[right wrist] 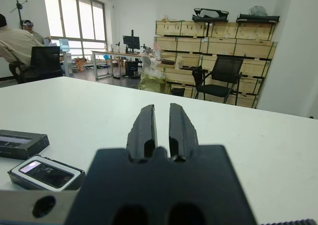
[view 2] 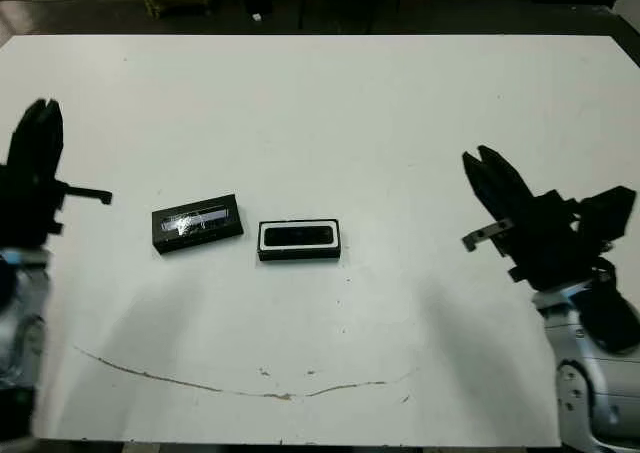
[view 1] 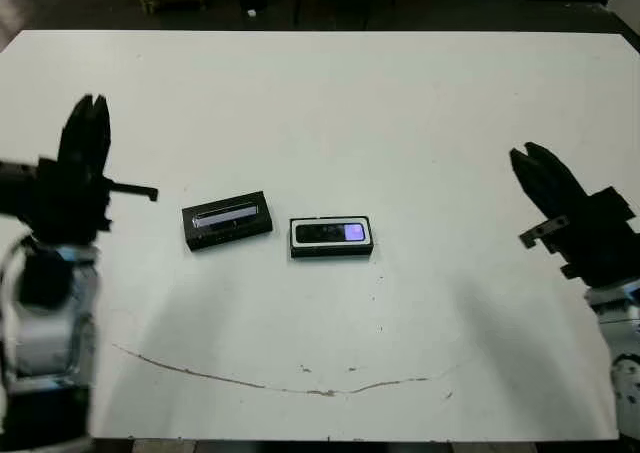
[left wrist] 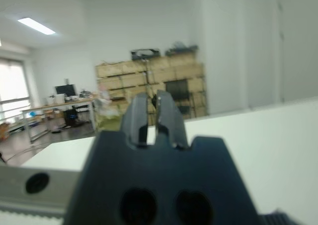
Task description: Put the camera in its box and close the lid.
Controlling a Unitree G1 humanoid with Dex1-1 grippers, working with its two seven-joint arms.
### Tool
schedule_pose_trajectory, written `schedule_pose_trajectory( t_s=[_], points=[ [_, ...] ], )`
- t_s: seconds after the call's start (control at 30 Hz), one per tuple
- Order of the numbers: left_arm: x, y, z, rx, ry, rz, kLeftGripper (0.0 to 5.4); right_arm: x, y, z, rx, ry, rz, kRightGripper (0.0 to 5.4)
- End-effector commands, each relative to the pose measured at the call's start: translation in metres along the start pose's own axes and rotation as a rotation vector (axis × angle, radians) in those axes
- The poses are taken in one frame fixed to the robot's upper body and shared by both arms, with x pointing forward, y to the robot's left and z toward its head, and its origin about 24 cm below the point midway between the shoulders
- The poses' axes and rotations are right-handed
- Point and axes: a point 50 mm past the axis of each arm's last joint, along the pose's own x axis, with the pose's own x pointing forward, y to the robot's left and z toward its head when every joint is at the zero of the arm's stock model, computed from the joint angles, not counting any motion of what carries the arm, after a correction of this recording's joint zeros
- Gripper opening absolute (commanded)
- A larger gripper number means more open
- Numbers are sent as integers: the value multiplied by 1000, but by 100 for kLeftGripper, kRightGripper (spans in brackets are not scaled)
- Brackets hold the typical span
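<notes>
- One camera (view 1: 331,233) lies inside one box (view 1: 331,238), bluish patch facing up, near the middle of the white table (view 1: 400,113)
- One lid (view 1: 227,220) rests flat on the table just beside the box, on its left, apart from it (window strip upward)
- Two grippers, both raised off the table and well apart from the box: left gripper (view 1: 88,123) at the left edge, right gripper (view 1: 535,168) at the right, each with fingers pressed nearly together, holding nothing
- Two people sit beyond the table

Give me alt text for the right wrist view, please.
The right gripper points across the white table, empty, fingers nearly together. Off to one side the camera lies in the box, with the lid beside it.
</notes>
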Motion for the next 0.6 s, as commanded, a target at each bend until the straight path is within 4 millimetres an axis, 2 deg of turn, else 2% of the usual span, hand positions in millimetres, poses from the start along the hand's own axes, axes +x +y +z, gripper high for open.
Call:
schedule_pose_trajectory(
  t_s=[0.03,0.2,0.33,0.47,0.6],
  points=[
    [8,14,0,21,133,-227,20,-3,-1,-4,8,37,-10,0],
    [24,15,3,27,269,-540,127,-1,1,-6,12,46,1,0],
    [39,9,-3,28,325,-758,227,-1,3,-5,3,63,-2,0],
    [51,4,-13,19,390,-907,324,-1,1,-7,3,62,-3,0],
    [59,0,-26,-40,420,-977,419,-2,2,-7,-2,72,-11,0]
  ],
)
